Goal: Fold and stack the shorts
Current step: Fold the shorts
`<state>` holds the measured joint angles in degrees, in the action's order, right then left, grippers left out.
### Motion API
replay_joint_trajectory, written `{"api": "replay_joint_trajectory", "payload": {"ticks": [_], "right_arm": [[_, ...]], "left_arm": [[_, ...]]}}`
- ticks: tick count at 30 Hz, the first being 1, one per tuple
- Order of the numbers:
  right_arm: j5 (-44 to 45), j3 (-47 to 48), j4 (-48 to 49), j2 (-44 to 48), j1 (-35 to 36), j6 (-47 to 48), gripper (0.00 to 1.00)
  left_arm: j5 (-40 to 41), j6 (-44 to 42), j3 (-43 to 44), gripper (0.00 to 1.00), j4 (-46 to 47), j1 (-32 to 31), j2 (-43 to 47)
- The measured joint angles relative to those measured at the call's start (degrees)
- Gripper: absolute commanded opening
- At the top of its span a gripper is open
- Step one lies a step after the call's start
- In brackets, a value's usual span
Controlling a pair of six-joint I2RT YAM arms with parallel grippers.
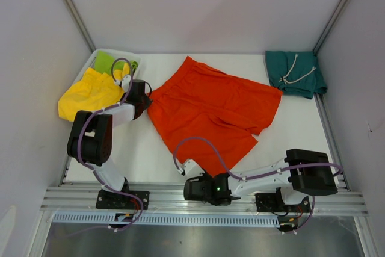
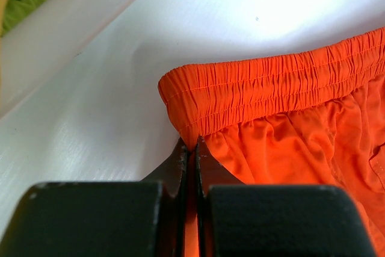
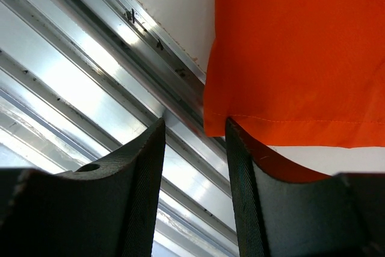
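Observation:
The orange shorts [image 1: 213, 109] lie spread flat mid-table, waistband to the left. My left gripper [image 1: 144, 102] is shut on the waistband's corner, and orange cloth shows pinched between its closed jaws in the left wrist view [image 2: 192, 145]. My right gripper [image 1: 194, 180] is at the table's front edge. In the right wrist view it is open [image 3: 194, 126], with the corner of the orange leg hem [image 3: 289, 58] between the jaws. The teal shorts [image 1: 295, 73] lie folded at the back right, white drawstring on top.
Yellow shorts [image 1: 90, 93] hang over a white bin [image 1: 133, 61] at the back left, with lime-green shorts [image 1: 107, 61] inside. An aluminium rail [image 3: 90, 82] runs along the front edge under my right gripper. Grey walls close in both sides.

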<state>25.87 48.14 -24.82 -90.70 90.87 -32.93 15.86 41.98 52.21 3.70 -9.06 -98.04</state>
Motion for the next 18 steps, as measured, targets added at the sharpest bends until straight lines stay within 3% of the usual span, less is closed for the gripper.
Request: {"api": "replay_joint_trajectory", "payload": {"ticks": [18], "right_arm": [[-3.5, 0.04, 1.51, -0.02, -2.71, -0.04, 0.51]], "left_arm": [[-0.02, -0.02, 0.22, 0.0, 0.0, 0.0, 0.0]]}}
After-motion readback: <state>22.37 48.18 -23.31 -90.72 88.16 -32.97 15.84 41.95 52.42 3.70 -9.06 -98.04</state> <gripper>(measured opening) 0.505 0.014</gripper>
